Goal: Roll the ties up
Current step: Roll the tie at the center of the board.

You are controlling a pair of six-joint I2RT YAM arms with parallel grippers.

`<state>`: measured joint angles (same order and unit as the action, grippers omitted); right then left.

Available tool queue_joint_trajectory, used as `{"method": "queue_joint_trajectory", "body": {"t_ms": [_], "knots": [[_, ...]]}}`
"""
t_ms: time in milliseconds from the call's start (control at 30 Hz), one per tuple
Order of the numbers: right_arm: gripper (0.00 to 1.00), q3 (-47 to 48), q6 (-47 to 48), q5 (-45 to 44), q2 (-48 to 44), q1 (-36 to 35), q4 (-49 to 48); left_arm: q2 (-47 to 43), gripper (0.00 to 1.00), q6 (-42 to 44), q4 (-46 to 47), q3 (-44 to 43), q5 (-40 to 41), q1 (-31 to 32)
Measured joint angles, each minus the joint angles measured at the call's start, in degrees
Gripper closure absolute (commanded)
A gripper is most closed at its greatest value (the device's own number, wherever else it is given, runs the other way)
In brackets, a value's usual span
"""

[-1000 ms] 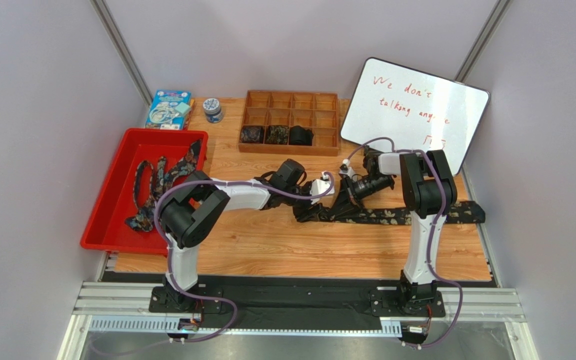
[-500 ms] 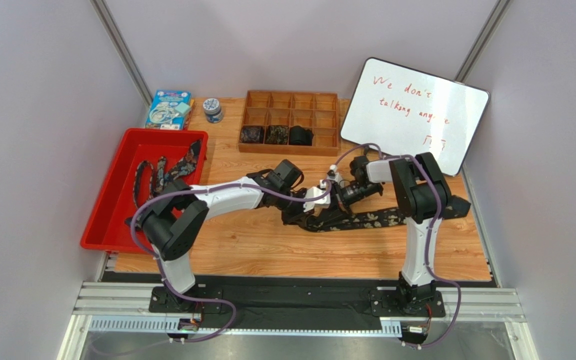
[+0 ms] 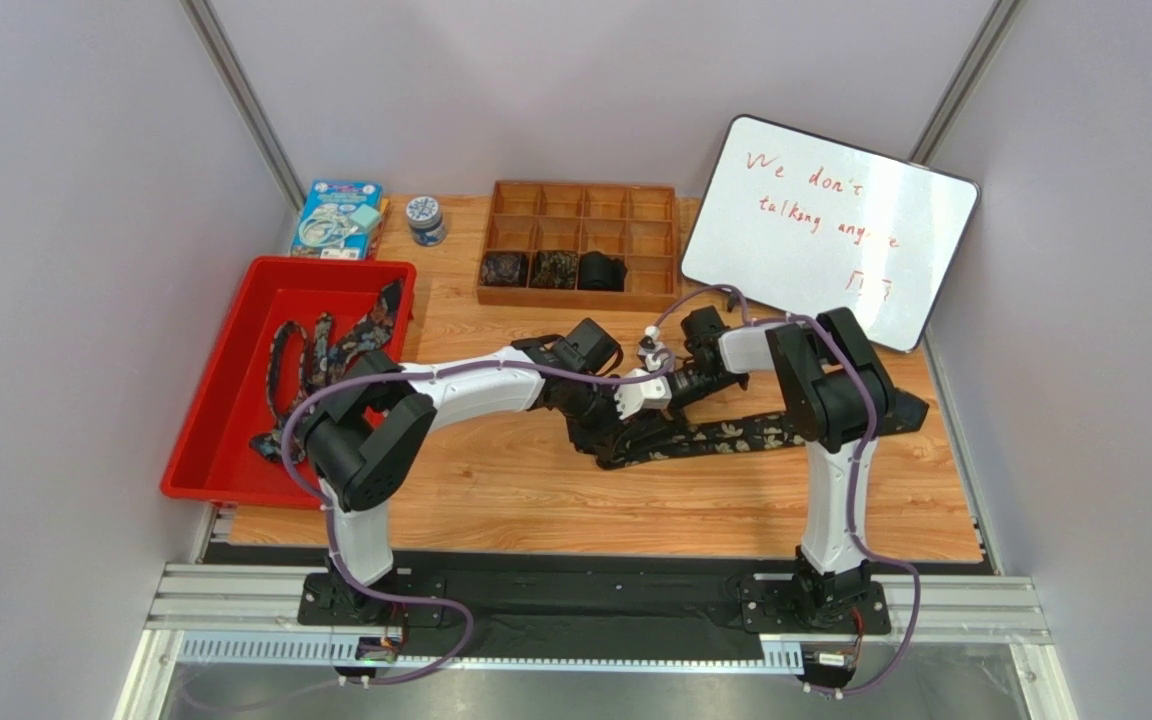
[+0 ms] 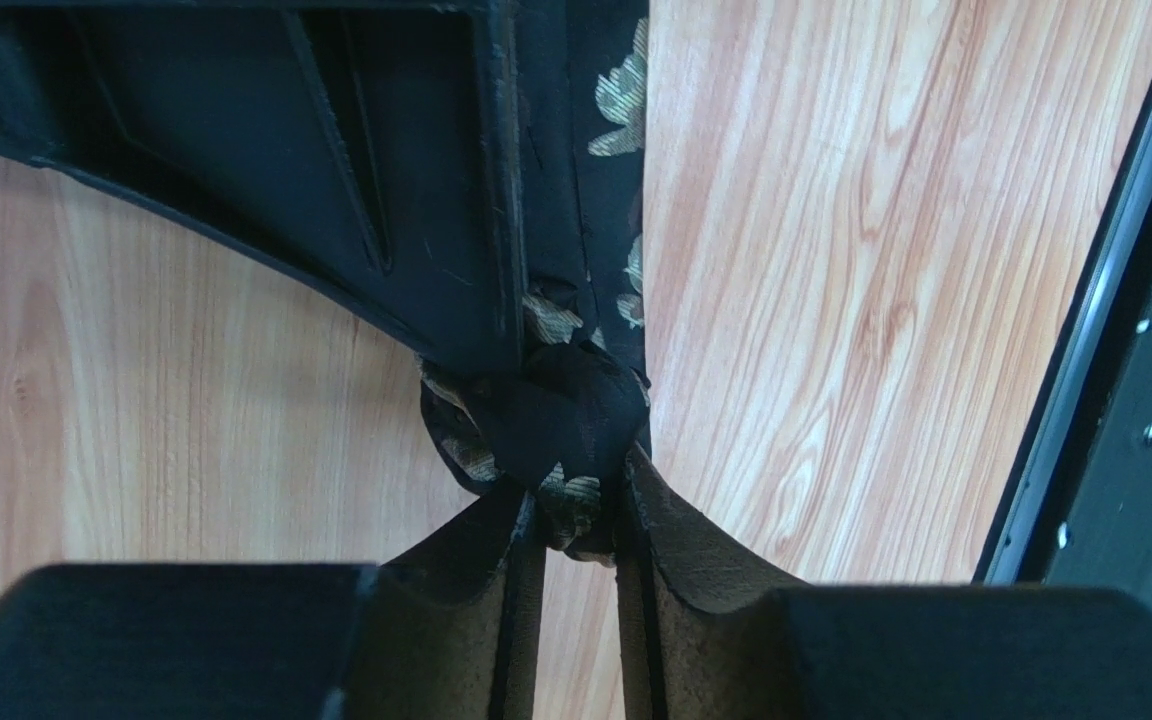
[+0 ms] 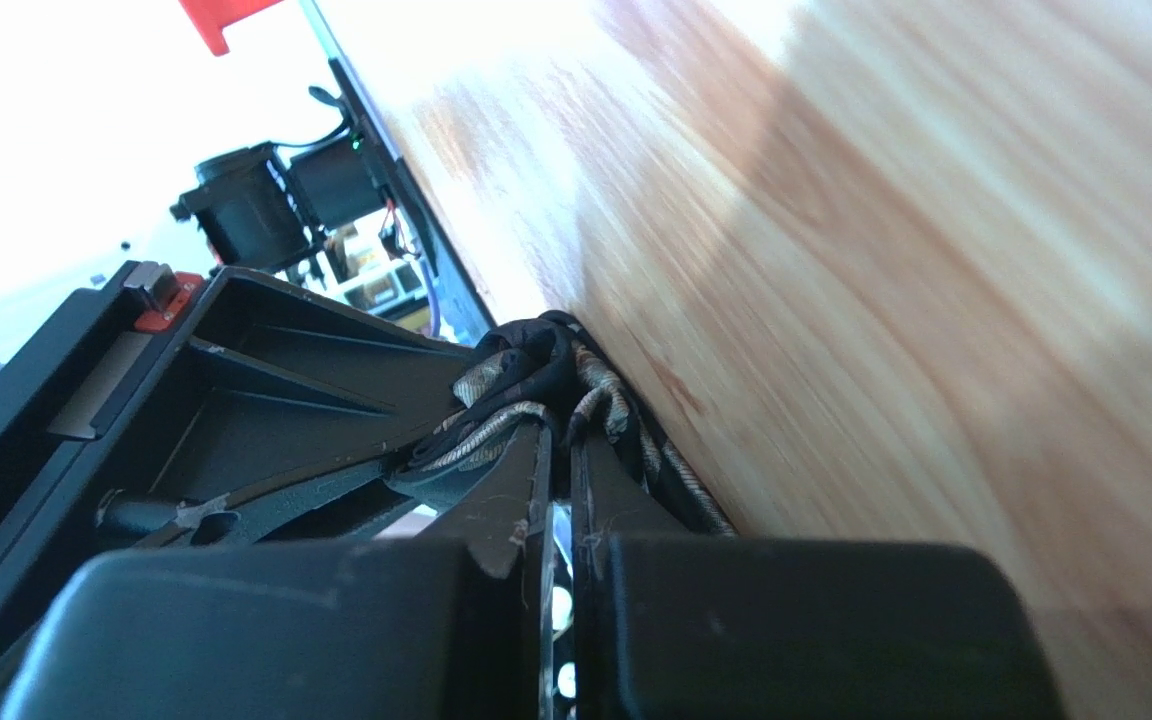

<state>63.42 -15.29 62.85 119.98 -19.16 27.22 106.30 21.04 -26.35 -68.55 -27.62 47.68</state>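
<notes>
- Spanning the scene, a light wooden tabletop (image 3: 537,503) shows bare boards between the compartment box and its near edge, mostly in front of the arms; a black rail runs along that edge.
- A white rectangular whiteboard (image 3: 838,225) leans just right of the box, at the table's back right corner. Its red handwriting reads "We don't" and, lower, "talking"; the rest cannot be made out.
- A red plastic tray (image 3: 214,443) sits left of the box and nearer the arms, at the table's left edge. It holds loose dark patterned ties (image 3: 312,357) lying in loops.
- The brown wooden compartment box (image 3: 582,198) stands at the back centre. The three leftmost cells of its front row each hold one dark fabric coil (image 3: 503,269).
- A long dark necktie with pale floral speckles (image 3: 740,437) lies flat on the boards in front of the box, running right. Its left end is wound into a small roll (image 4: 560,413) lifted between the two arms.
- A flat blue printed packet (image 3: 337,219) lies left of the box at the back edge, its print too small to read.
- The right gripper (image 5: 560,428) has its fingers pressed together, with the roll's fabric caught at their tips.
- The left gripper (image 4: 579,510) pinches the roll from the other side, jaws narrow on the cloth.
- A small round tub (image 3: 425,221) stands between the packet and the box.
</notes>
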Motion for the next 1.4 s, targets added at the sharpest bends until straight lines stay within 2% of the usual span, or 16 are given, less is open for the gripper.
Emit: {"method": "queue_joint_trajectory", "body": {"t_ms": [233,500,967,1167,1267,1300,1367,1400], "knots": [[1.0,-1.8,-3.0,-3.2,-2.6,0.6,0.0,0.5,0.82,-3.3,2.3,0.3,1.2,0.7],[1.0,-1.0,-0.4,-8.1,-4.8,0.5,7.4,-1.7,0.78,-2.1,6.9,4.8,3.8,0.7],[1.0,1.8,6.4,-10.5,-4.8,1.7,18.1,-1.7,0.78,-0.7,7.5,5.0,5.7,1.0],[1.0,1.9,7.3,-10.7,-4.6,1.7,19.6,-1.7,0.76,-0.7,7.6,5.0,5.8,1.0],[1.0,2.3,7.7,-10.3,-4.0,1.7,20.2,-1.7,0.55,-0.7,7.6,5.0,5.8,0.9],[1.0,2.3,7.8,-10.4,-3.9,1.7,20.4,-1.7,0.43,-0.5,7.5,5.0,5.6,0.7],[1.0,2.3,8.1,-10.7,-3.9,1.7,21.2,-1.7,0.33,-0.2,7.5,5.1,5.3,0.0],[1.0,2.3,8.1,-10.9,-3.9,1.7,21.4,-1.9,0.2,0.2,7.6,5.2,5.0,-0.5]]}}
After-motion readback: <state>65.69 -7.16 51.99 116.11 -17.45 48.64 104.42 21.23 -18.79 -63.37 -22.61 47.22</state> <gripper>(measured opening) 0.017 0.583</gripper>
